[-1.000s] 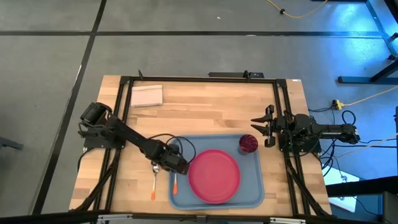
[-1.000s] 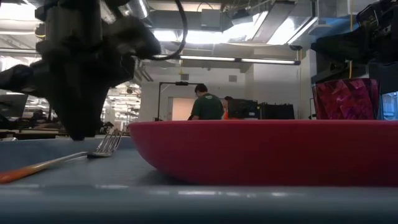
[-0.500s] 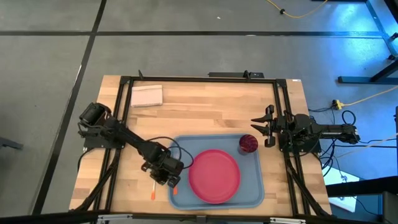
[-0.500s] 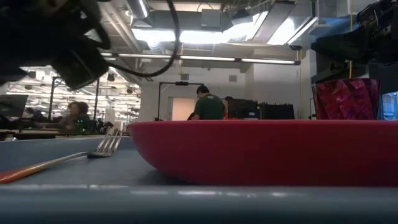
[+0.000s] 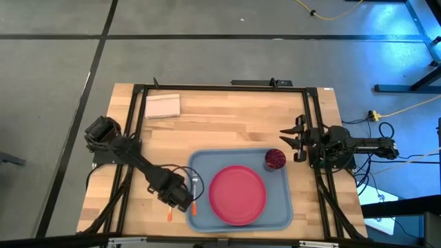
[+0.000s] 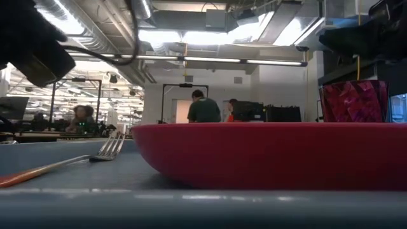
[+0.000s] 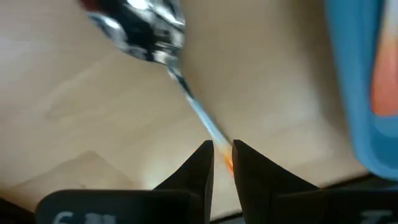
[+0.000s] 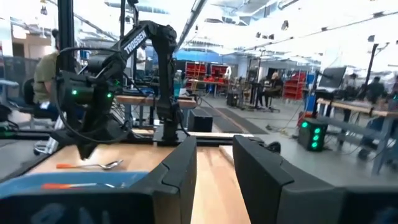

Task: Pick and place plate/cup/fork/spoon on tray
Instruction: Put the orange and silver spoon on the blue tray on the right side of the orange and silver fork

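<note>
Since a second ago the left pincer [image 5: 178,198] has swung off the tray's left edge, where the fork [image 5: 195,191] now lies uncovered, and come down over the spoon [image 7: 163,51] on the bare counter [image 5: 227,120] just left of the tray [image 5: 279,222]. Its wrist view shows the two fingers drawn narrow, straddling the spoon's thin shaft where silver meets orange handle; whether they already pinch it I cannot tell. That spot is the likely trouble: the shaft is slim and lies flat on the wood, so fingers closing slightly high or off-line could skid over it, flick it aside, or take it so far from the middle that it pivots and droops in the lift. The tray's raised rim lies just beside it and could catch a dangling end on the way over. The spoon itself has a shiny oval bowl, a narrow metal neck and an orange handle, its tip [image 5: 169,216] showing beyond the pincer. On the tray sit the pink-red plate [image 5: 237,194] in the middle, the dark red cup [image 5: 275,159] near its far right corner, and the fork beside the plate. The right pincer [image 5: 290,139] waits at the counter's right edge, fingers partly open.
</note>
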Robot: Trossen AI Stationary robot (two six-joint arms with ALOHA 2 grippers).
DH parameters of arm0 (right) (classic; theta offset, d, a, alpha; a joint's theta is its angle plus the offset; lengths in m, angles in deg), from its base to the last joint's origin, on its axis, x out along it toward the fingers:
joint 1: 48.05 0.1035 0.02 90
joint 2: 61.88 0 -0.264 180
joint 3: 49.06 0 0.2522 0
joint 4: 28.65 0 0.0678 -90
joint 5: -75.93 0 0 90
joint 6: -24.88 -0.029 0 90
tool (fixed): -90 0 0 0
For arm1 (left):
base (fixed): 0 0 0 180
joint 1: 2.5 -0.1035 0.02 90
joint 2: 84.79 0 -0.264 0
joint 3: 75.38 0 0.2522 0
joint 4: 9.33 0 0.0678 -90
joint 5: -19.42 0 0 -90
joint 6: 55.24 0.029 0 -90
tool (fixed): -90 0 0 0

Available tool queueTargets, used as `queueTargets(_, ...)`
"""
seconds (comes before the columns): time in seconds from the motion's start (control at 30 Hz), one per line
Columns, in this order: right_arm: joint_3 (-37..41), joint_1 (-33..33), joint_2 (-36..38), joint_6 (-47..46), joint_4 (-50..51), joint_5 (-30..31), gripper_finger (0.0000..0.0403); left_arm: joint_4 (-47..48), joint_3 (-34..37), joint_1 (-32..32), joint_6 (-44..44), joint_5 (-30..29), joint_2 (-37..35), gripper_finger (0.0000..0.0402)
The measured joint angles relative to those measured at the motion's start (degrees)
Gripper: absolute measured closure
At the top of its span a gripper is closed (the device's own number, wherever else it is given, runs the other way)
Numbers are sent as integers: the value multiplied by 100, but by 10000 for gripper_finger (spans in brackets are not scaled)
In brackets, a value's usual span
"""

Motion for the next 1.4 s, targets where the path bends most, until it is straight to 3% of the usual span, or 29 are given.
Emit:
queueTargets(0.23, 0, 0, 0, -718, -3, -11, 293, 104, 0, 292, -876, -1036, 0, 349)
queueTargets(0.47, 0, 0, 0, -1410, 12, -38, 293, 261, 0, 357, -1199, -1088, 0, 349)
queueTargets(0.8, 0, 0, 0, -1483, 286, -744, 293, 223, 0, 408, -1632, -1508, 0, 349)
queueTargets(1.4, 0, 0, -2, -1772, 334, -769, 293, 364, 0, 565, -1975, -1801, 4, 349)
